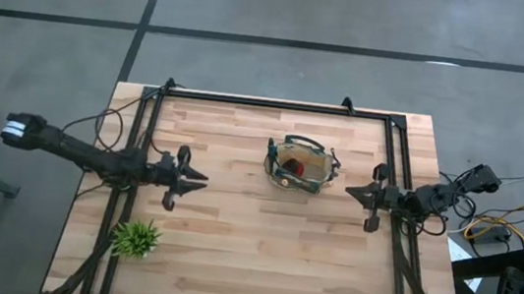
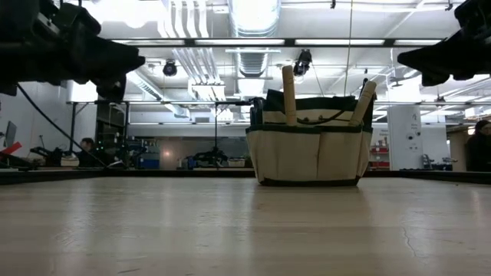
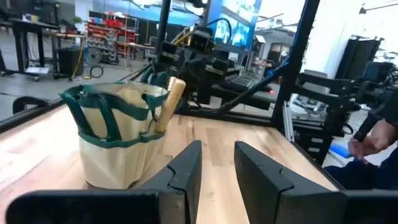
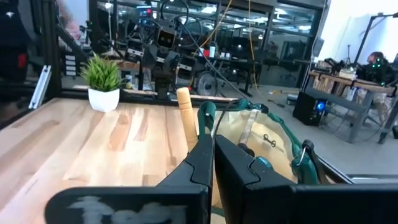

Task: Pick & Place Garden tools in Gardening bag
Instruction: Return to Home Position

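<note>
The gardening bag point(image 1: 299, 168) stands upright in the middle of the table point(image 1: 228, 272), two wooden trowel handles point(image 2: 288, 93) poking out and no tool lying loose, so the packing looks done. The left gripper point(image 1: 201, 181), fingers slightly apart, and the right gripper point(image 1: 348, 189), fingers together and empty, hang clear on either side

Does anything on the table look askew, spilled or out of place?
Nothing stands out. The gardening bag stands upright mid-table with two wooden handles poking from its top, one leaning. The plant sits upright near the left edge. The left gripper, open, and the right gripper, shut, hang clear of the bag.
</note>
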`<state>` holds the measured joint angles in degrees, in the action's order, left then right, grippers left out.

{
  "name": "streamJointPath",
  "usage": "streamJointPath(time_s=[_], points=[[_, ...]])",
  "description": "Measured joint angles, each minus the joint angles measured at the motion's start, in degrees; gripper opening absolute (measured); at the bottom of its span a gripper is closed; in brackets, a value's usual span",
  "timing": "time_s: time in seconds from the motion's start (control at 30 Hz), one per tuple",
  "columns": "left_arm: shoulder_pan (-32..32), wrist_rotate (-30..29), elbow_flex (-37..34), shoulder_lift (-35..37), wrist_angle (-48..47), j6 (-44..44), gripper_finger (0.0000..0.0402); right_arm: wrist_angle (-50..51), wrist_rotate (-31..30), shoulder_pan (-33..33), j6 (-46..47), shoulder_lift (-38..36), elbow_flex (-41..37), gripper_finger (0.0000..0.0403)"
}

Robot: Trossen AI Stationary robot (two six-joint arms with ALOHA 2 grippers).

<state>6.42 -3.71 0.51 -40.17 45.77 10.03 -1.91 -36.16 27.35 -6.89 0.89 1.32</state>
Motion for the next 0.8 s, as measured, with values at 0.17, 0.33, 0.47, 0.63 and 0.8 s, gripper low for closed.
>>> streamJointPath(time_s=[0.17,0.33,0.47,0.63,0.8], points=[[0.0,0.3,0.0,6.2,-4.4,-2.7,0.0099,0.0,0.0,0.0,0.7,0.0,0.0,0.0008],[0.0,1.4,0.0,14.9,-10.1,-3.1,0.0099,0.0,0.0,0.0,0.7,0.0,0.0,0.0008],[0.0,0.4,0.0,21.1,-16.5,-0.9,0.0099,0.0,0.0,0.0,0.5,0.0,0.0,0.0008],[0.1,-0.1,0.0,27.1,-21.6,4.2,0.0099,0.0,0.0,0.0,0.6,0.0,0.0,0.0008],[0.0,-1.0,-0.1,28.7,-21.8,2.9,0.0099,0.0,0.0,0.0,0.7,0.0,0.0,0.0008]])
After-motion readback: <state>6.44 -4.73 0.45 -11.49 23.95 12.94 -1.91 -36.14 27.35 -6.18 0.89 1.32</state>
